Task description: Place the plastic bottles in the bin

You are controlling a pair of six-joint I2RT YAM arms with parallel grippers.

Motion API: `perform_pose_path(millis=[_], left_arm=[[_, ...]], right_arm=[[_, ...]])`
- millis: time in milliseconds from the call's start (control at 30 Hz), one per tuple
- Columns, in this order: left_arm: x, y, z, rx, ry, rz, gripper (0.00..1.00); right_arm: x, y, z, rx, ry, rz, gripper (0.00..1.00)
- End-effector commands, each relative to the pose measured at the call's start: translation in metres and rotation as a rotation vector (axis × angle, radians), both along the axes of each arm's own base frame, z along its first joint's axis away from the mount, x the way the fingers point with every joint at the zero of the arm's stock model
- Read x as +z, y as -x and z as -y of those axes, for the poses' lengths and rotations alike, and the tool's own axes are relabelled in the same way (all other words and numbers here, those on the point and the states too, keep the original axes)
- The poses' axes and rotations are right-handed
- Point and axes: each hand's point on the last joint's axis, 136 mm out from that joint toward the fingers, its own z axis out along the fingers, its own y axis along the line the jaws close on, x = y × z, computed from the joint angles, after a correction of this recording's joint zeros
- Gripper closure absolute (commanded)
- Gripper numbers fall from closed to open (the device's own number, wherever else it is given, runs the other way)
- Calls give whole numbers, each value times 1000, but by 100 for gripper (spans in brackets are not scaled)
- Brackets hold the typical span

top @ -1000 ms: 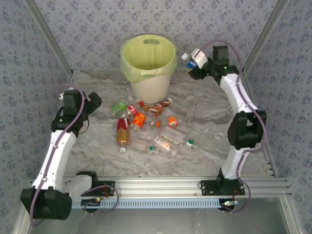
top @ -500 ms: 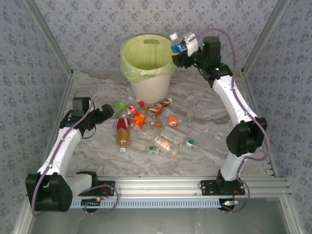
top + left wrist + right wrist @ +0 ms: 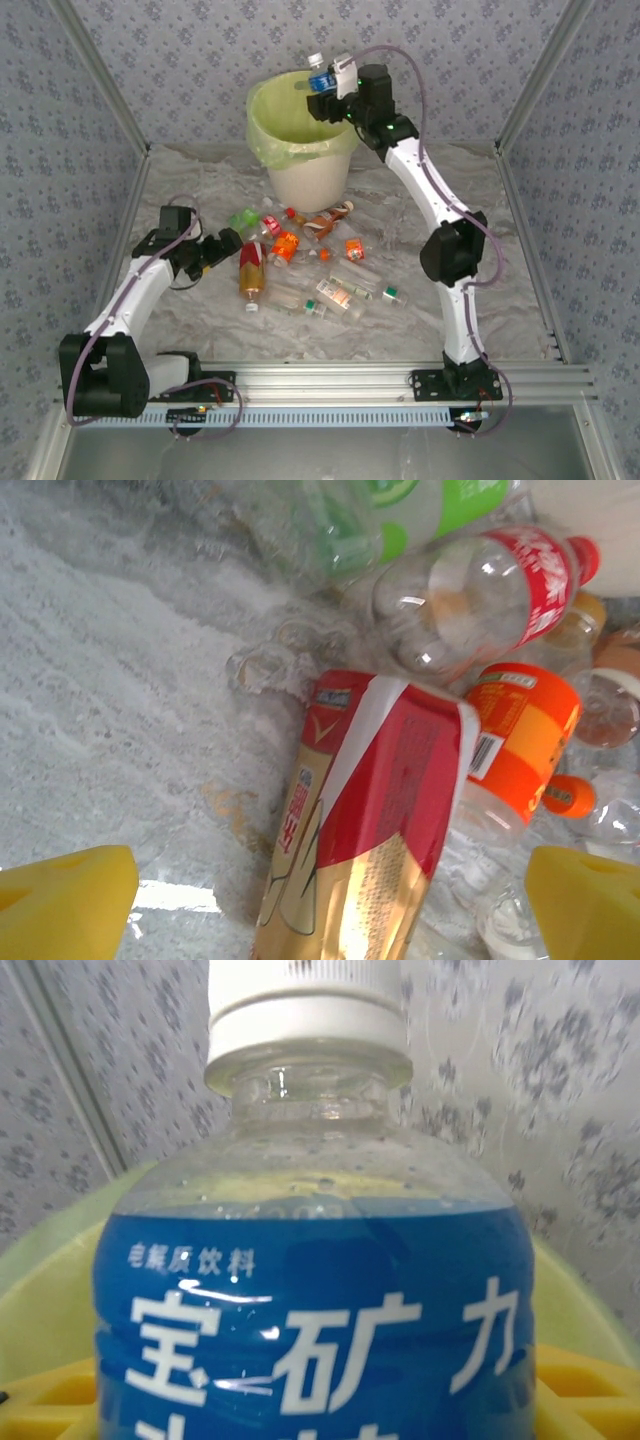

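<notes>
My right gripper (image 3: 330, 98) is opening around a clear bottle with a blue label (image 3: 319, 76) and a white cap, above the right rim of the bin (image 3: 305, 165), a cream bucket lined with a yellow-green bag. In the right wrist view that bottle (image 3: 310, 1290) stands between my yellow fingers (image 3: 590, 1390), with the bag's rim (image 3: 40, 1300) behind it. Several plastic bottles (image 3: 320, 265) lie in a pile in front of the bin. My left gripper (image 3: 226, 243) is open beside the pile. Its fingertips (image 3: 65, 900) are above and to the left of a red-and-gold bottle (image 3: 370, 820) without touching it.
Around the red-and-gold bottle lie a clear red-labelled bottle (image 3: 470, 600), a green-labelled one (image 3: 400, 510) and an orange-labelled one (image 3: 520, 730). Patterned walls close in the marbled table (image 3: 450, 220) on three sides. A metal rail (image 3: 330, 380) runs along the near edge.
My right arm swung left with the blue-labelled bottle, from right of the bin to above its rim. My left gripper moved down and right, toward the red-and-gold bottle.
</notes>
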Motion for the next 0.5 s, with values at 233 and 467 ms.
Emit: perform_pose_path(millis=[233,467], left_arm=[[-18,23,19,-88,22,-42,1],[-22,22,23,-119,-49,-52,0]], right_arm=[[-1,20,-9,-17,91,-60,14],[39,56,4,-4,99,-28,9]])
